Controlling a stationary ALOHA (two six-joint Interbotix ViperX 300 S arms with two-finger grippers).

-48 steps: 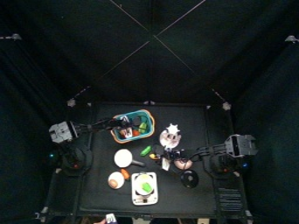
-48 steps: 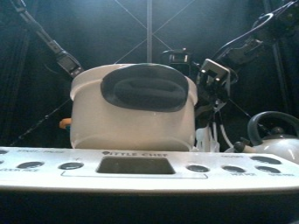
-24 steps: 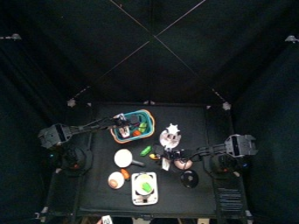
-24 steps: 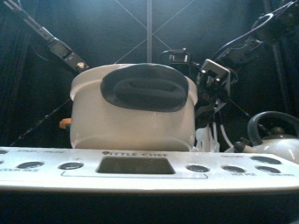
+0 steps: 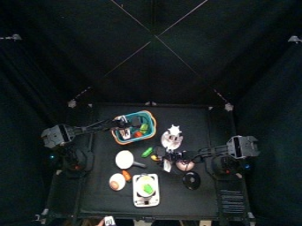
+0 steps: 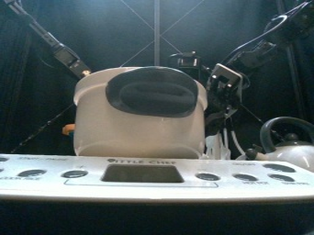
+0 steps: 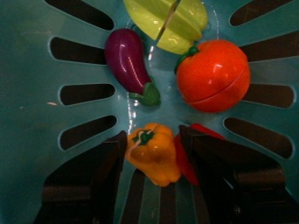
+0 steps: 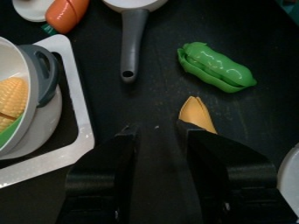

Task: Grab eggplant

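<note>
Glossy purple eggplant (image 7: 128, 59), slotted teal basket (image 7: 52, 96)

Two black arms over table, both grippers pointing down.
Left gripper (image 7: 149, 179) reaching in from left with jaws spread wide, nothing between them; right gripper (image 8: 158, 166) low on right side, jaws parted narrowly, holding nothing.
</note>
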